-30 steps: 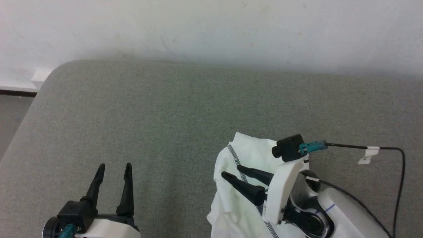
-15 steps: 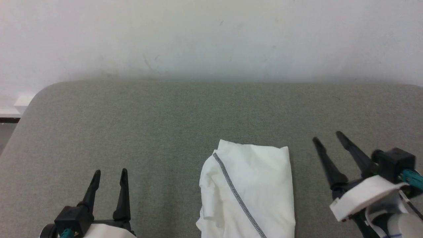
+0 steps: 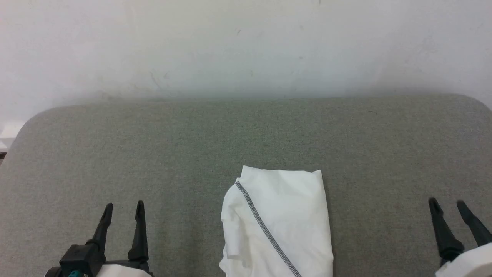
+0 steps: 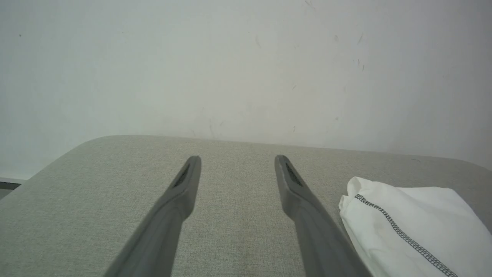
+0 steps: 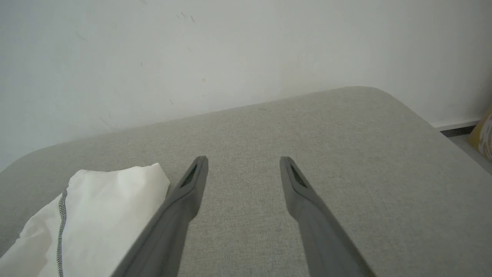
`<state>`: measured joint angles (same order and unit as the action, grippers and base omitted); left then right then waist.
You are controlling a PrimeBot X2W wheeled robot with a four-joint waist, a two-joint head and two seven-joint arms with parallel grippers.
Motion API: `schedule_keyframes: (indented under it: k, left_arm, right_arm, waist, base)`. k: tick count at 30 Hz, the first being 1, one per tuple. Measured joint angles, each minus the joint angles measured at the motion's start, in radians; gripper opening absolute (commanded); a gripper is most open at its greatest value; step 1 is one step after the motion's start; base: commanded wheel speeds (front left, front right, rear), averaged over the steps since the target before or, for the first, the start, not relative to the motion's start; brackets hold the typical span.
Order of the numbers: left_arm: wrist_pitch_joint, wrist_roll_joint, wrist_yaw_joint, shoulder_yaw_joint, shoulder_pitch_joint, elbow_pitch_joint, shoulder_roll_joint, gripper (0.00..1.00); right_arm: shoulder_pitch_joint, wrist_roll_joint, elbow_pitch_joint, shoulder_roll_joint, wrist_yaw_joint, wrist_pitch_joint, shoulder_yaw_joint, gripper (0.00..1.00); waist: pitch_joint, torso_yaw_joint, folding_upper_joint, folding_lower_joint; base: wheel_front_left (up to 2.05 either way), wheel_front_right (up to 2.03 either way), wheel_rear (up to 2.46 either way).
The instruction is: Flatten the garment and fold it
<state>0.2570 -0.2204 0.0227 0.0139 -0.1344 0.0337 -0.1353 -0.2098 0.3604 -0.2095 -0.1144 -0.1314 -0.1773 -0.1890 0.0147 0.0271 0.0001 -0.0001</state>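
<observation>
Nearest the camera, at the lower left of the head view, the left end effector point(image 3: 125, 204) is seen with its two long dark fingers spread wide apart and nothing held between them. At the lower right, the right end effector point(image 3: 446, 201) is likewise parted wide and empty, its pale housing cut off by the frame edge. Between the two, and well apart from both, the white soft-fabric garment point(image 3: 280, 219) is laid as a folded, roughly rectangular bundle at the near middle of the surface, with its nearest part cut off by the bottom edge of the head view. A grey zigzag-stitched seam point(image 3: 265, 227) is run diagonally across the top layer, from the far left corner toward the near right. The left side is bunched into soft rumpled folds, while the far and right edges are fairly straight. In the left wrist view the garment is seen to the right of the fingers; in the right wrist view, to their left. The bundle is carried by a grey-green fabric-covered surface point(image 3: 173, 146) with rounded far corners. Beyond it, a plain off-white wall point(image 3: 246, 46) with faint scuff marks is seen. Past the surface's corner in the right wrist view, a dark skirting strip point(image 5: 457, 131) and part of a yellowish object point(image 5: 485, 134) are shown, the latter too little to be identified.
</observation>
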Motion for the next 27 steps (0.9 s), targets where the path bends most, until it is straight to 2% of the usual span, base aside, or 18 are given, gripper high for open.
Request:
schedule_keyframes:
  k: [4, 7, 11, 14, 18, 22, 26, 27]
  left_arm:
    - [0.000, -0.006, 0.004, -0.006, -0.002, 0.001, 0.001, 1.00]
    - [0.000, -0.008, 0.012, -0.012, -0.002, 0.006, 0.003, 1.00]
    - [0.000, -0.010, 0.021, -0.017, -0.002, 0.012, 0.009, 1.00]
    - [0.000, -0.010, 0.022, -0.020, 0.000, 0.017, 0.015, 1.00]
    - [0.000, -0.010, 0.031, -0.024, 0.015, 0.024, 0.022, 1.00]
    - [0.000, -0.010, 0.040, -0.030, 0.042, 0.033, 0.031, 1.00]
    - [0.000, -0.008, 0.048, -0.030, 0.059, 0.042, 0.036, 1.00]
    - [0.000, -0.008, 0.048, -0.030, 0.061, 0.044, 0.037, 1.00]
  right_arm:
    - [0.010, 0.119, 0.099, -0.011, 0.000, -0.171, -0.088, 1.00]
    - [0.037, 0.220, 0.194, -0.013, 0.000, -0.346, -0.130, 1.00]
    - [0.086, 0.357, 0.326, 0.021, 0.000, -0.604, -0.180, 1.00]
    - [0.135, 0.460, 0.407, 0.052, 0.000, -0.732, -0.191, 1.00]
    - [0.210, 0.543, 0.509, 0.058, 0.000, -0.752, -0.129, 1.00]
    - [0.279, 0.652, 0.619, 0.061, 0.000, -0.691, 0.007, 1.00]
    - [0.334, 0.693, 0.700, 0.062, 0.000, -0.628, 0.123, 1.00]
    - [0.342, 0.695, 0.716, 0.062, 0.000, -0.617, 0.143, 0.48]
  waist:
    - [0.007, 0.003, -0.0002, 0.0000]
    - [0.010, 0.014, -0.0002, 0.0000]
    - [0.014, 0.033, -0.0002, 0.0000]
    - [0.016, 0.050, -0.0002, 0.0000]
    - [0.010, 0.071, -0.0003, 0.0000]
    - [-0.005, 0.087, -0.0003, 0.0002]
    - [-0.018, 0.102, -0.0003, 0.0002]
    - [-0.020, 0.105, -0.0003, 0.0002]
  base:
    - [0.00, 0.00, 0.00]
    - [0.00, 0.00, 0.00]
    - [0.00, 0.00, 0.00]
    - [0.00, 0.00, 0.00]
    - [0.00, 0.00, 0.00]
    - [0.00, 0.00, 0.00]
    - [0.00, 0.00, 0.00]
    - [0.00, 0.00, 0.00]
